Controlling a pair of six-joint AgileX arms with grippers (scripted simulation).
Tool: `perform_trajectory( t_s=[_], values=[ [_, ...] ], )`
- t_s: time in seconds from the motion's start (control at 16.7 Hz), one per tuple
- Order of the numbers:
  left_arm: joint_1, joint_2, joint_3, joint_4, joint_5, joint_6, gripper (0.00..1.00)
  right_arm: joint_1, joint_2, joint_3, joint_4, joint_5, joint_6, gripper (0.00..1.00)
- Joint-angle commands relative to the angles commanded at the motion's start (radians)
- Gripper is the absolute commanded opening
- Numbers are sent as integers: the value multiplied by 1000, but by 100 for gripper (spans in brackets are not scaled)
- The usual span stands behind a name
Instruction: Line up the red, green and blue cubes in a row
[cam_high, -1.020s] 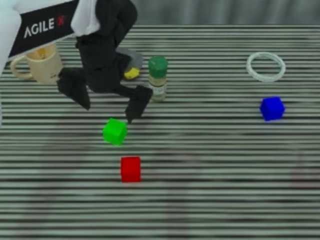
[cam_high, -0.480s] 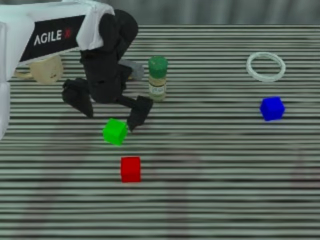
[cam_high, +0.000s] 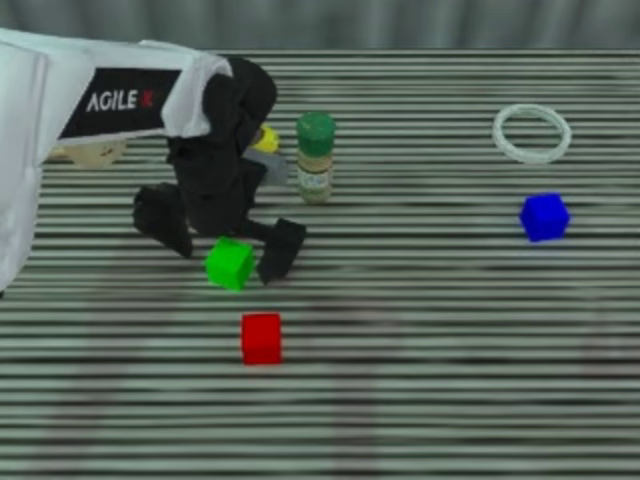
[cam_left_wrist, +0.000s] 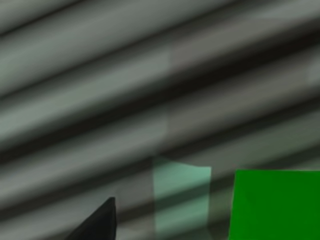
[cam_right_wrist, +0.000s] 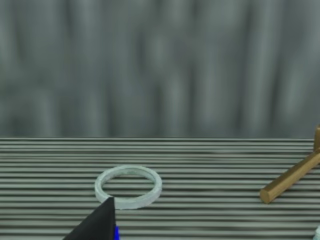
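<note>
The left gripper (cam_high: 222, 236) stands spread wide over the green cube (cam_high: 230, 264), 1 finger on each side of it and gripping nothing, left of table centre by the green-capped spice jar (cam_high: 315, 155). The red cube (cam_high: 261, 338) lies just nearer the front edge, the blue cube (cam_high: 544, 216) well apart at the right, near a white ring (cam_high: 531, 132). The right arm does not show from above.
</note>
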Motion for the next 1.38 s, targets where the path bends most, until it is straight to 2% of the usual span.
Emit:
perform_trajectory(
  t_s=[0.06, 0.84, 1.38],
  values=[
    [0, 0, 0, 0, 0, 0, 100, 0, 0, 0, 0, 0, 0, 100],
    [0, 0, 0, 0, 0, 0, 2, 0, 0, 0, 0, 0, 0, 100],
    [-2, -37, 12, -12, -1, 2, 0, 0, 0, 0, 0, 0, 0, 100]
  ],
)
